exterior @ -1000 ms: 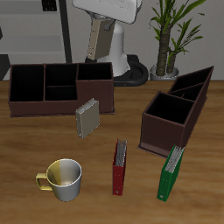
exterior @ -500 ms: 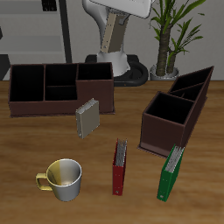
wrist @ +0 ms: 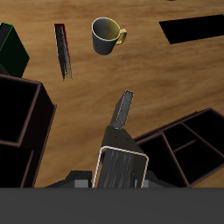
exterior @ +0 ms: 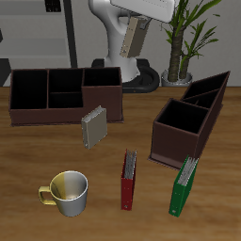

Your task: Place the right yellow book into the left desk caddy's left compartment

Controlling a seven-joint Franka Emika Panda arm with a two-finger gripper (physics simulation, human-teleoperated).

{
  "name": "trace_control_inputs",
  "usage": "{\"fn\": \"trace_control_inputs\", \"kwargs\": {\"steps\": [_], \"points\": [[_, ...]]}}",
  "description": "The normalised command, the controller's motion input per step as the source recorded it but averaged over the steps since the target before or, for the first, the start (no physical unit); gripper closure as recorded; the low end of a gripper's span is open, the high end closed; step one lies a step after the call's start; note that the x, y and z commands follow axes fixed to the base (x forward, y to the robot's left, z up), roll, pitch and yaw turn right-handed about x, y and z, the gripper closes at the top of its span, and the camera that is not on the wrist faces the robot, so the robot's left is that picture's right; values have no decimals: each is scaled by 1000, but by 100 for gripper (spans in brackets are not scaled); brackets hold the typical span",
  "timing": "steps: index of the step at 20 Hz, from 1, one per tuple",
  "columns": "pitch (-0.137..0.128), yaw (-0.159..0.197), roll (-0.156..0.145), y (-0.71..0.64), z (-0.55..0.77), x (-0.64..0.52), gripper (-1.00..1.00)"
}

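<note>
a wooden table with warm brown grain fills most of the exterior view, lit evenly with soft shadows under what stands on it. behind its back edge a potted plant with long green leaves rises from a grey pot, against a pale wall. farther along the back stand grey upright panels or shelving, too dim to make out.

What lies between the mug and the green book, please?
The red-spined book lies between the mug and the green book, touching neither; the exterior view shows this plainly.
</note>
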Motion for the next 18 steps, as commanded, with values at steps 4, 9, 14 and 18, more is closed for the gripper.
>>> {"fn": "trace_control_inputs", "kwargs": {"steps": [4, 9, 14, 18], "points": [[-16, 26, 26, 269, -22, -193, 100], [9, 38, 66, 329, -101, -124, 100], [21, 28, 25, 255, -255, -122, 100], [8, 53, 37, 406, -228, -187, 100]]}}
